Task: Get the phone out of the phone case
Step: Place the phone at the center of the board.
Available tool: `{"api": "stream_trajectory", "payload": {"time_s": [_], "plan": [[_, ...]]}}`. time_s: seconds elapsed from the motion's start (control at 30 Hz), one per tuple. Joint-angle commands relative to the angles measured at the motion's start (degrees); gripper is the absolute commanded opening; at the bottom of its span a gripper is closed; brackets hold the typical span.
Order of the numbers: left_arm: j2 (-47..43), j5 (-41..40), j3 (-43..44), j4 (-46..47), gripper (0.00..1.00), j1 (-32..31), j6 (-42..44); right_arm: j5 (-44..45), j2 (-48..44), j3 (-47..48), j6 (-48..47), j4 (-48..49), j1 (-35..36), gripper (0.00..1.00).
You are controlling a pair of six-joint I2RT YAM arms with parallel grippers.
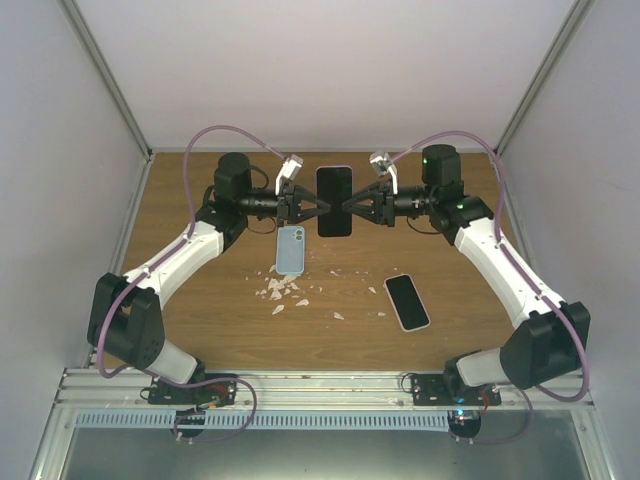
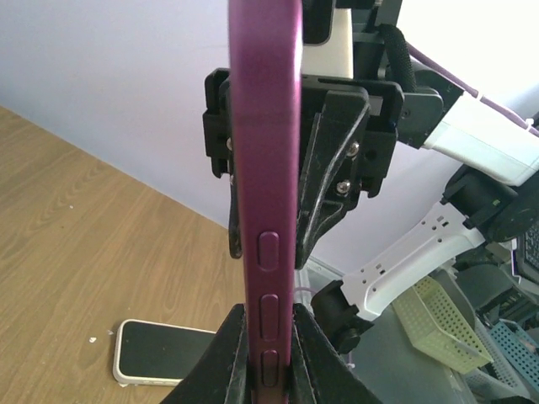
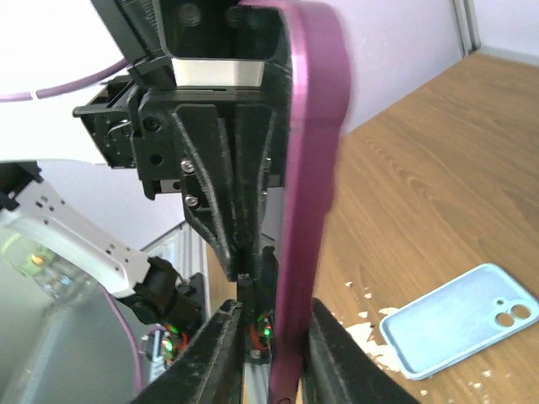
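Note:
The phone in its purple case (image 1: 334, 200) hangs upright in the air over the middle of the table, held between both arms. My left gripper (image 1: 312, 207) is shut on its left edge. In the left wrist view the fingers (image 2: 268, 353) pinch the case side (image 2: 265, 168) by its buttons. My right gripper (image 1: 357, 208) straddles the right edge. In the right wrist view the case (image 3: 312, 168) lies against one finger of the right gripper (image 3: 274, 353), with a clear gap to the other finger.
A light-blue empty case (image 1: 290, 249) lies on the table below the left gripper and also shows in the right wrist view (image 3: 459, 328). A second phone in a white case (image 1: 407, 301) lies at the front right. White crumbs (image 1: 285, 292) are scattered near the centre.

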Motion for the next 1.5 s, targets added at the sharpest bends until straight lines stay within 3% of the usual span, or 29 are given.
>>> {"api": "stream_trajectory", "payload": {"time_s": [0.0, 0.13, 0.2, 0.27, 0.47, 0.7, 1.0, 1.47], "plan": [[-0.11, -0.13, 0.34, 2.74, 0.00, -0.28, 2.12, -2.64, -0.19, -2.05, 3.70, 2.99, -0.44, 0.16], [0.39, -1.08, 0.75, 1.19, 0.00, -0.44, 3.05, -3.77, 0.15, -2.70, 5.82, 4.58, -0.53, 0.02], [0.43, -1.81, 0.88, -0.13, 0.00, -0.46, 3.82, -4.60, 0.49, -2.79, 7.18, 5.39, -0.63, 0.00], [0.38, -2.75, 1.14, -1.64, 0.07, -0.43, 4.71, -5.19, 0.87, -2.86, 8.65, 6.23, -0.86, 0.01], [-0.06, -5.82, 1.20, -4.33, 0.66, 1.33, 5.55, -5.38, 1.85, -5.42, 12.32, 8.50, -2.92, 0.00], [-0.68, -8.00, -0.72, -2.07, 0.98, 5.49, 0.83, -3.25, 4.99, -10.08, 12.16, 8.31, -6.00, 0.01], [-1.96, -9.82, -2.23, -2.96, 0.99, 5.91, 1.71, -2.02, 15.96, -10.53, 7.58, 4.97, -6.59, 0.01], [-1.75, -10.15, -4.14, -1.60, 0.99, 7.31, 0.29, -4.98, 29.76, -10.13, 16.35, 10.66, -6.58, 0.00]]}}
